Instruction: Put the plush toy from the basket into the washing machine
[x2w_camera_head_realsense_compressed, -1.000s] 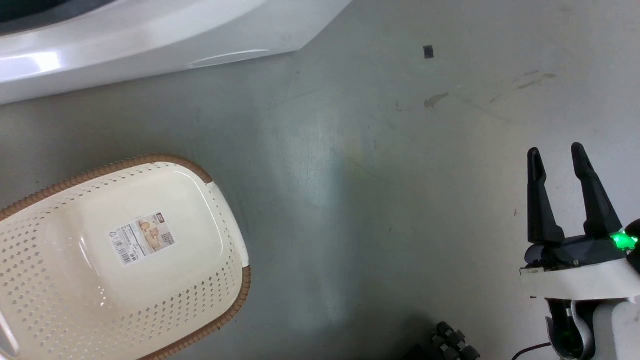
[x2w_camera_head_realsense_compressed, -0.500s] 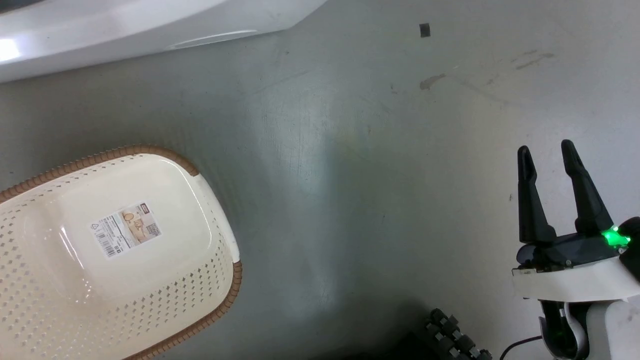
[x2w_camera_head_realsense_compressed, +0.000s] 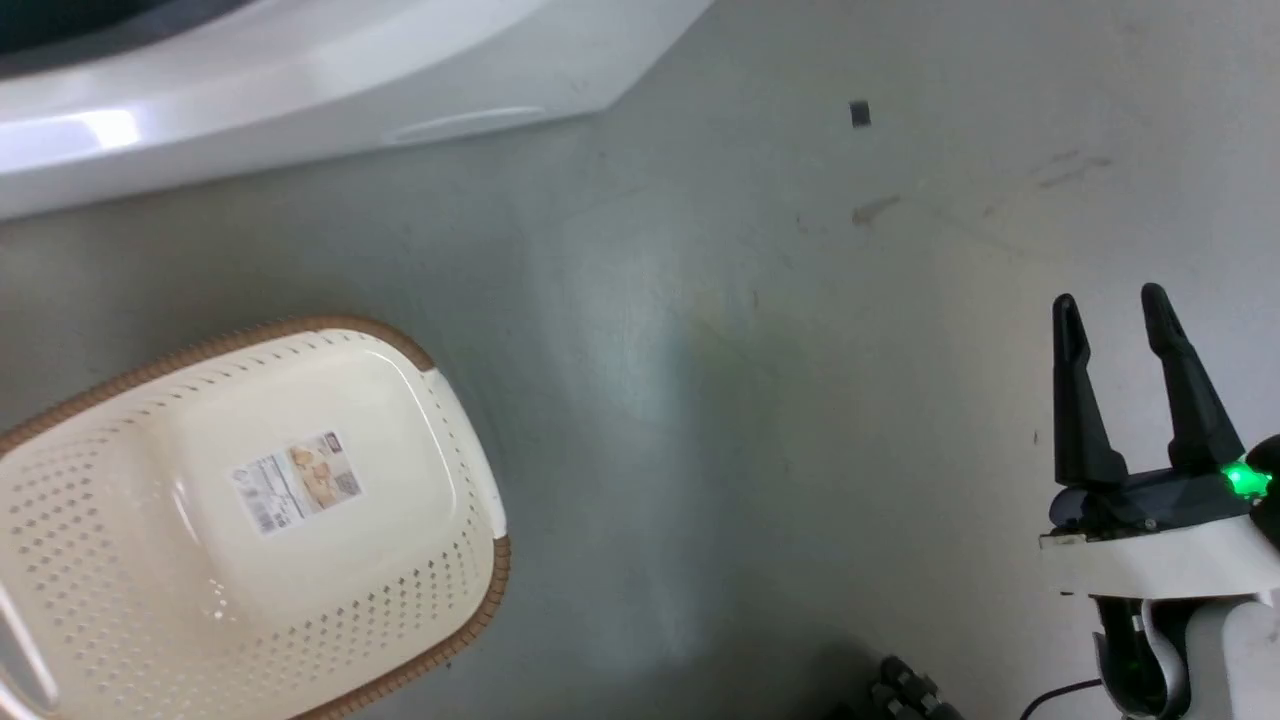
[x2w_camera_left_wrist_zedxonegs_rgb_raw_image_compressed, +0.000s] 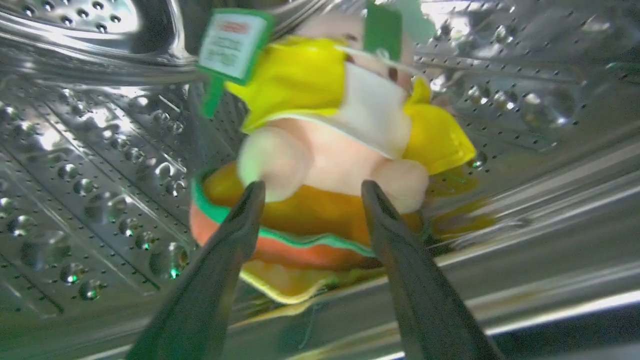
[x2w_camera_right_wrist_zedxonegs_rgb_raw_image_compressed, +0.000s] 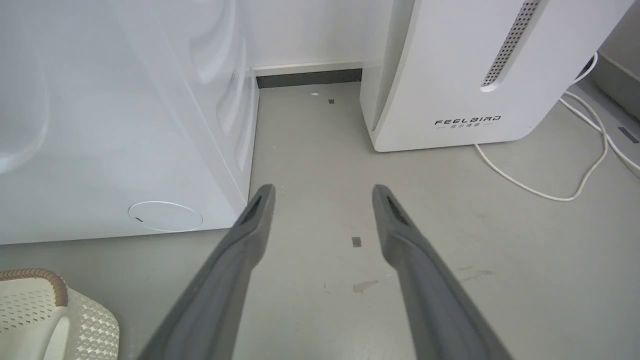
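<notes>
a: head view first. what's there?
b: the basket (x2w_camera_head_realsense_compressed: 100, 600) sits on the floor (x2w_camera_head_realsense_compressed: 750, 400) at lower left, with its barcode sticker (x2w_camera_head_realsense_compressed: 297, 482) plain on its bottom. the washing machine (x2w_camera_head_realsense_compressed: 300, 90) runs across the top left. the right claw (x2w_camera_head_realsense_compressed: 1110, 297) hangs at lower right, fingers apart, gripping nothing.
a: left wrist view?
b: the plush toy (x2w_camera_left_wrist_zedxonegs_rgb_raw_image_compressed: 330, 150) is inside the steel drum (x2w_camera_left_wrist_zedxonegs_rgb_raw_image_compressed: 75, 150), a bit blurred, with a green tag (x2w_camera_left_wrist_zedxonegs_rgb_raw_image_compressed: 231, 45) up top. the left claw (x2w_camera_left_wrist_zedxonegs_rgb_raw_image_compressed: 312, 185) is spread, its tips in front of the bun layers. i judge it isn't pinching.
a: how would the toy handle?
b: light, soft and squashy, i'd guess, with nothing to break. best pinched across the thick bun layers, not by a tag or a pink limb, which would let it swing.
a: right wrist view?
b: the right claw again, wide apart over the floor. the washing machine is to its left and the feelbird appliance (x2w_camera_right_wrist_zedxonegs_rgb_raw_image_compressed: 450, 65) is beyond.
</notes>
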